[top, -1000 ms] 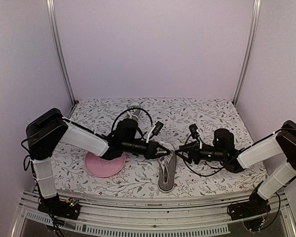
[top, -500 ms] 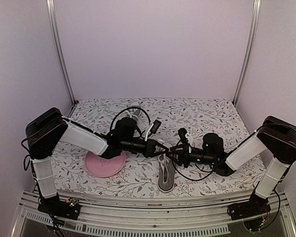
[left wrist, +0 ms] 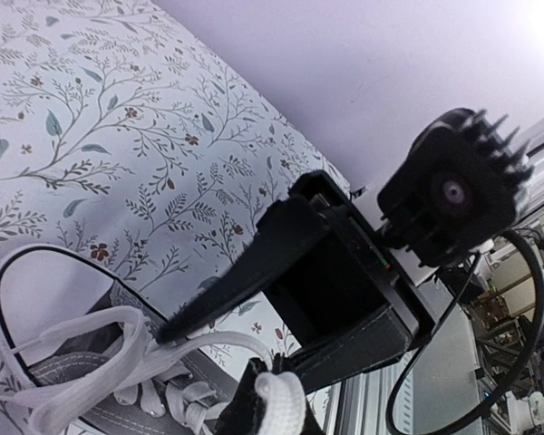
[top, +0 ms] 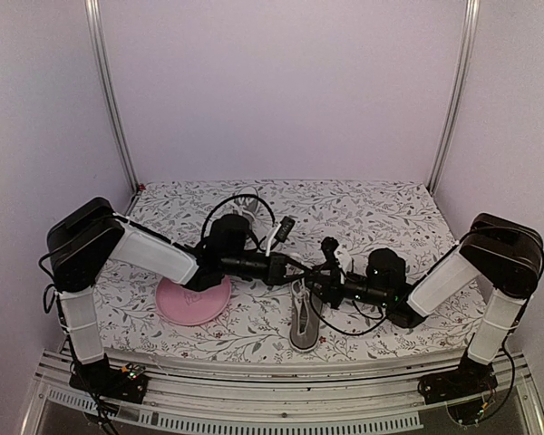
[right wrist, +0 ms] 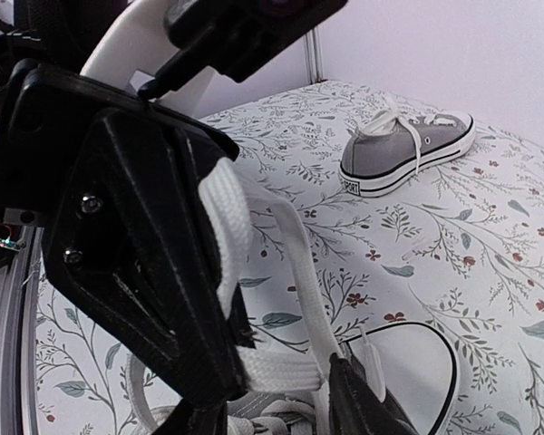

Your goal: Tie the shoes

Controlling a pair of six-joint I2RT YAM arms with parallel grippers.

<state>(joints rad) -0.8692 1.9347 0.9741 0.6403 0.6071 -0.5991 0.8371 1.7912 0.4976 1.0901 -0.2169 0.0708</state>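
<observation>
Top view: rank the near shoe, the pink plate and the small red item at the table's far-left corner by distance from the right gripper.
1. Near shoe, its laces right at the right gripper.
2. Pink plate, off to the left.
3. Red item, far-left corner.

left tool (top: 293,269) and right tool (top: 317,280) meet over the near shoe (top: 306,324); the pink plate (top: 192,304) blocks front left; back-right bench (top: 390,207) lies open.

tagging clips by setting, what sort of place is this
Probably a lab robot test cell, not a home: plain lilac walls framed by aluminium posts, a floral tablecloth, and a left arm and right arm bolted to a metal rail at the near edge.
</observation>
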